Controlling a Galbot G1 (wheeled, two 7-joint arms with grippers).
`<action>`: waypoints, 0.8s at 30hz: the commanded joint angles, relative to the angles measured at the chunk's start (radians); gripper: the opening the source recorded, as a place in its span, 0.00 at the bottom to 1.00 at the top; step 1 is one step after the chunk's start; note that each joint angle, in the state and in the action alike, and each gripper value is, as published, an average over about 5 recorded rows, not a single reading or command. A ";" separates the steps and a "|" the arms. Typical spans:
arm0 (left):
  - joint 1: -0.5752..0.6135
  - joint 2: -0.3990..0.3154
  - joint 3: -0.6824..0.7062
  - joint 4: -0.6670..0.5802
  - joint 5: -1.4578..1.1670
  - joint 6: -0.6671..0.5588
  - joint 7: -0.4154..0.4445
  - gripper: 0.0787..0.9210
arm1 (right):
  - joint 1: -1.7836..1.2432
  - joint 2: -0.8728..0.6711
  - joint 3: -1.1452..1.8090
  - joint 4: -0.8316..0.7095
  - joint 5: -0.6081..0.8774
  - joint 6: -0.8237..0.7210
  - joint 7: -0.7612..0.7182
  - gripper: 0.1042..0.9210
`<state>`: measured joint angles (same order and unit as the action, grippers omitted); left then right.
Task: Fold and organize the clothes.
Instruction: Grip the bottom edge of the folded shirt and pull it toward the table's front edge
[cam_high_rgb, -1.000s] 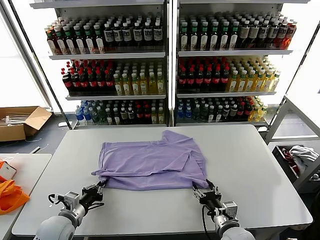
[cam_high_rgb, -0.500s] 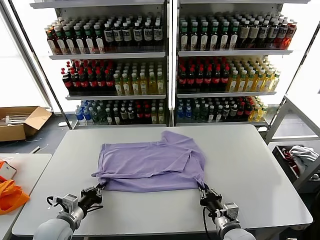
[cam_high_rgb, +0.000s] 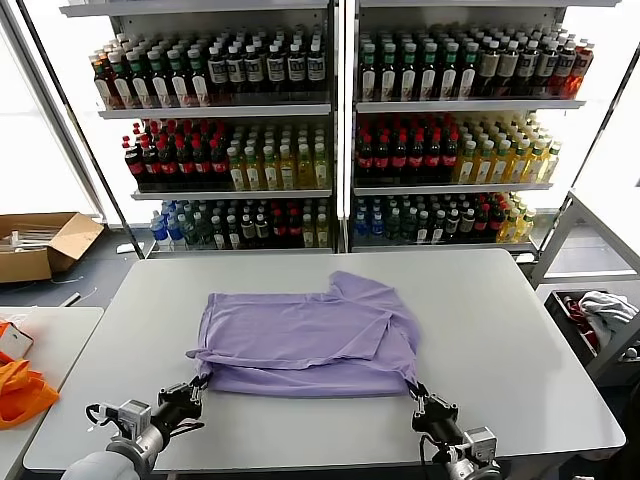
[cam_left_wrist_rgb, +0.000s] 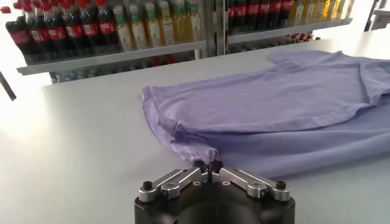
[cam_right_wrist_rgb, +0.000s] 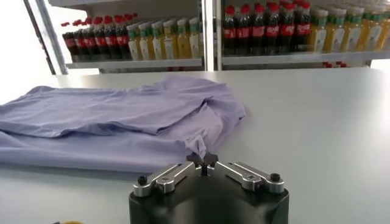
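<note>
lying partly folded mid-table (cam_high_rgb: 520, 330), the lavender t-shirt (cam_high_rgb: 300, 340) is pinched at its near corners — left gripper (cam_high_rgb: 193, 388) clamped on one, right gripper (cam_high_rgb: 418, 392) clamped on the other

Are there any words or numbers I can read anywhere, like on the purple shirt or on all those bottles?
None can be read.
Lavender T-shirt: only plain fabric shows, no print or letters in any view.
Bottles on the shelves: they have labels, but too small and blurred to read.
Cardboard box: no readable marking.
</note>
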<state>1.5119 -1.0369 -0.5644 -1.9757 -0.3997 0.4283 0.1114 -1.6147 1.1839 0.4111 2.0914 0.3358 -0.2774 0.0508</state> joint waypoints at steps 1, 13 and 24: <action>0.150 -0.086 -0.074 -0.152 0.003 0.004 -0.001 0.02 | -0.163 0.011 0.023 0.115 -0.051 0.018 -0.016 0.03; 0.355 -0.119 -0.169 -0.218 0.010 0.003 -0.004 0.02 | -0.239 0.002 0.077 0.152 -0.082 0.028 -0.047 0.03; 0.349 -0.118 -0.172 -0.242 0.002 0.033 -0.012 0.04 | -0.286 -0.011 0.076 0.155 -0.120 0.071 -0.094 0.09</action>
<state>1.8070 -1.1416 -0.7082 -2.1826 -0.3945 0.4488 0.1051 -1.8544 1.1758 0.4755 2.2303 0.2403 -0.2292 -0.0156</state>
